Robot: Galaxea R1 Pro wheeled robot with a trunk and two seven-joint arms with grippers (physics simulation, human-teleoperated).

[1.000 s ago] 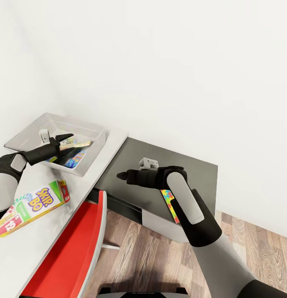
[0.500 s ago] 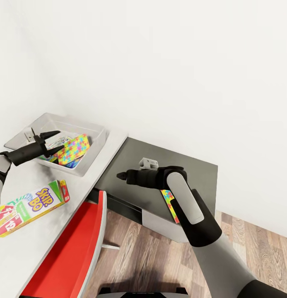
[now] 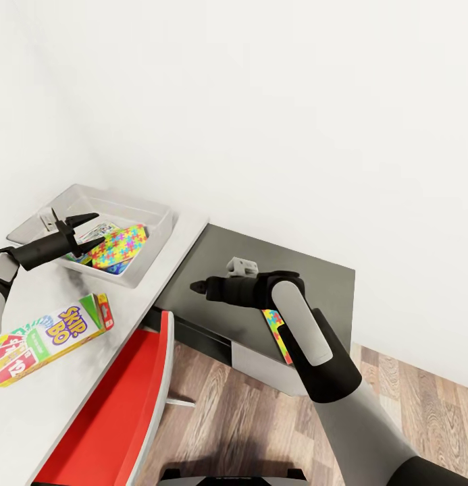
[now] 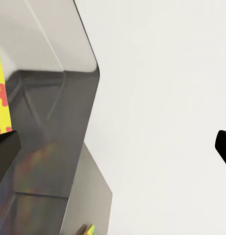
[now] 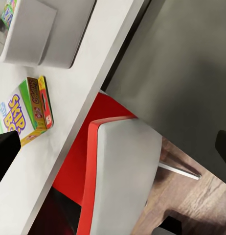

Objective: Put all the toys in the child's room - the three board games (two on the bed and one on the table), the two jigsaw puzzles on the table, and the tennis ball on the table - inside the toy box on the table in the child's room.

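One puzzle [image 3: 119, 246] lies in the toy box [image 3: 156, 229] beside the open, empty left pincer [image 3: 90, 228], while the Skip-Bo game [image 3: 51, 337] and second puzzle [image 3: 277, 334] wait on the desk [image 3: 78, 391]; right pincer [image 3: 196, 287] open.

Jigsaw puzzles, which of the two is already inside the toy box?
The jigsaw puzzle lying in the toy box, beside the open left claw. The other puzzle lies on the dark desk corner, partly hidden by the right arm.
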